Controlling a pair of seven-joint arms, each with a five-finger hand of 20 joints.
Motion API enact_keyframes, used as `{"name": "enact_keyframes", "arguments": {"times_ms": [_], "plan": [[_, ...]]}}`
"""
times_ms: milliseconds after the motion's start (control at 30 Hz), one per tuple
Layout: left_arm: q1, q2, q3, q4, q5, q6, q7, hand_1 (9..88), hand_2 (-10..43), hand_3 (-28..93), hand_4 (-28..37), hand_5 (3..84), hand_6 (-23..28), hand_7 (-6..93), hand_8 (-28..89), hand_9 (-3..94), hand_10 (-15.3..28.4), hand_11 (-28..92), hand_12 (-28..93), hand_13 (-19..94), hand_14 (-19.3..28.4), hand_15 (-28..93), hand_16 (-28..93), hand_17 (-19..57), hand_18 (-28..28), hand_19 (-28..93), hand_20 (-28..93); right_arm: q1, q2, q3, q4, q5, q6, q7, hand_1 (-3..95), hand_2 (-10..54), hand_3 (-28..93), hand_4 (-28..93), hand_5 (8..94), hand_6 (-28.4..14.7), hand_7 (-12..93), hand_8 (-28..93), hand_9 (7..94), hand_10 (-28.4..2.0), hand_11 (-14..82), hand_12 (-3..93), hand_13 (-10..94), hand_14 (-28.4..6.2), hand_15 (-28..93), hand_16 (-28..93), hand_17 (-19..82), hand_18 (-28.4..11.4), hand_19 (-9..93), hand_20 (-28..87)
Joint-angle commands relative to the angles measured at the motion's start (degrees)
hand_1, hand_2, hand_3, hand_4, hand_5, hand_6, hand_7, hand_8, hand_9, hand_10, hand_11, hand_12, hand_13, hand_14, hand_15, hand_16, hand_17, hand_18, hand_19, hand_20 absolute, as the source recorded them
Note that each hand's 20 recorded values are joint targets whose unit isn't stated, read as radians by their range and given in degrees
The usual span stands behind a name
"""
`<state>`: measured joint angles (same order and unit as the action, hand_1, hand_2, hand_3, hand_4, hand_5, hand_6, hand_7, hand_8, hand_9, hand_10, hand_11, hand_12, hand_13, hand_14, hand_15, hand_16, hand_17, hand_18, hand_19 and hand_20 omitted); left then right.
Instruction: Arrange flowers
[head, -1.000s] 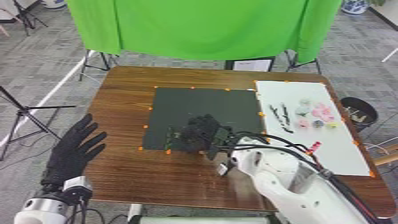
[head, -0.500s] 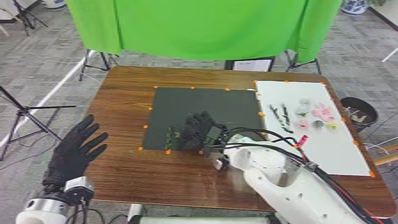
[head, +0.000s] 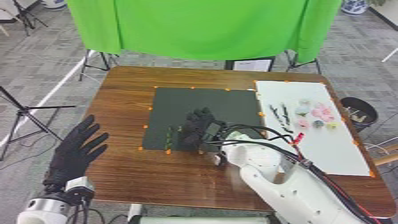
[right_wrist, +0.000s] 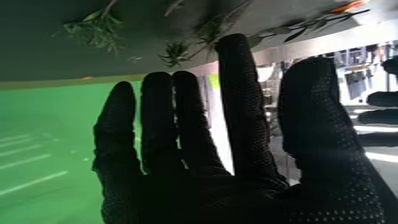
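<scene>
Over the lower part of the black mat (head: 218, 105) in the head view is my right hand (head: 197, 125), open and holding nothing. Green stems (head: 168, 139) lie on the mat just left of it. Pink flowers (head: 322, 112), pale blooms (head: 304, 109) and dark stems (head: 284, 118) rest on the white mat at the right. My left hand (head: 75, 152) is open beside the table's left edge. In the right wrist view, the right hand (right_wrist: 244, 145) has straight, spread fingers, with leafy sprigs (right_wrist: 95, 27) and a leafy branch (right_wrist: 306, 24) beyond them. The left hand (right_wrist: 382, 116) appears farther off.
The brown table (head: 122, 107) surrounds both mats, the black one beside the white one (head: 334, 157). A dark bin (head: 359, 109) stands off the table's right side. Behind the far edge hangs a green cloth (head: 204, 30), and a tripod (head: 27, 112) stands at the left.
My right hand has shifted slightly left and away from me, and its fingers look straighter. More of the green stems beside it shows. My left hand has stayed about where it was.
</scene>
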<state>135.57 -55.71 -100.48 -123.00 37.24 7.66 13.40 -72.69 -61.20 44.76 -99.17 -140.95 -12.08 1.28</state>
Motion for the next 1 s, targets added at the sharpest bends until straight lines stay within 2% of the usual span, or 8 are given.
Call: {"name": "enact_keyframes", "arguments": {"times_ms": [33,233,400,467,567,667,800,1000], "plan": [[0.3,-0.3,-0.02,0.15,0.36,-0.18,-0.67,25.0,-2.8,69,-24.9,23.1,2.6,17.8,-9,17.7,10.2,15,20,17,15.0,27,2,-12.4,22.7,37,10,-0.3,-0.3,1.2,-0.9,1.2,2.3,0.5,3.7,22.0,93,-6,56.9,-1.1,28,-13,26.4,-16.5,41.9,37.7,16,-15.4,78,24,2,-22.6,65,57],[0.3,-0.34,-0.12,0.17,0.35,-0.2,-0.91,25.0,-2.7,69,-25.0,23.0,2.6,17.9,-9,17.7,10.2,15,20,17,14.9,27,2,-12.4,22.7,37,10,-2.8,1.5,4.1,-4.6,5.7,2.5,-0.9,3.9,21.0,93,-6,56.9,-0.7,29,-13,27.6,-16.5,41.9,37.6,17,-15.5,77,24,2,-22.7,65,57],[0.5,-0.56,-0.41,0.05,0.46,-0.21,-0.96,25.0,-2.8,69,-24.9,23.0,2.6,17.9,-9,17.6,10.2,15,20,17,15.0,27,2,-12.4,22.7,37,10,-6.1,4.6,8.9,-9.3,15.3,7.1,0.9,5.6,18.3,93,-7,53.4,0.5,34,-14,29.3,-16.5,42.9,37.7,19,-15.3,77,24,2,-22.7,65,57],[0.6,-0.58,-0.45,0.01,0.49,-0.18,-0.84,24.9,-2.7,69,-24.9,23.0,2.6,17.9,-9,17.6,10.2,15,20,17,15.0,27,2,-12.4,22.7,37,10,-6.8,6.8,10.1,-10.8,16.1,12.5,5.4,9.5,10.9,93,-13,50.7,0.5,36,-15,31.1,-16.2,45.7,38.1,22,-15.3,77,24,4,-23.2,65,57],[0.9,-0.69,-0.63,0.0,0.66,-0.4,-0.65,25.0,-2.7,69,-25.0,23.0,2.5,18.0,-9,17.6,10.2,15,20,17,15.0,27,2,-12.4,22.7,37,10,-7.0,9.7,12.4,-11.8,13.6,18.3,14.8,17.0,-1.7,90,-23,48.9,-2.5,37,-14,38.2,-15.5,57.4,42.2,32,-15.1,80,25,10,-22.4,68,55],[1.0,-0.63,-0.73,-0.05,0.65,-0.29,-0.59,25.0,-2.9,69,-24.8,23.0,2.5,18.0,-9,17.6,10.2,15,20,17,15.0,27,2,-12.4,22.7,37,10,-6.8,12.3,13.9,-11.0,9.8,22.9,22.7,19.6,-9.0,82,-28,52.6,-2.6,40,-15,47.5,-13.6,63.2,46.7,43,-14.4,84,28,17,-21.5,75,55],[1.3,-0.49,-0.82,-0.08,0.64,-0.27,-0.42,25.0,-3.0,70,-24.7,23.0,2.6,17.9,-9,17.6,10.1,15,20,17,15.0,27,2,-12.4,22.7,37,10,-6.3,15.1,14.4,-9.3,3.7,22.1,30.9,28.5,-9.5,68,-28,60.6,-2.1,38,-14,55.8,-13.7,64.0,49.7,51,-14.1,85,33,23,-22.0,81,55],[0.7,-0.2,-0.42,0.28,0.77,-0.55,-0.66,25.1,-3.1,69,-24.9,23.0,2.6,17.9,-9,17.6,10.1,15,20,17,15.0,27,2,-12.4,22.6,37,10,-4.6,15.9,13.0,-6.6,1.2,13.0,38.8,24.7,-9.5,66,-28,63.3,-2.4,35,-12,57.4,-14.0,62.8,53.6,52,-15.0,84,36,24,-22.9,82,55]]}}
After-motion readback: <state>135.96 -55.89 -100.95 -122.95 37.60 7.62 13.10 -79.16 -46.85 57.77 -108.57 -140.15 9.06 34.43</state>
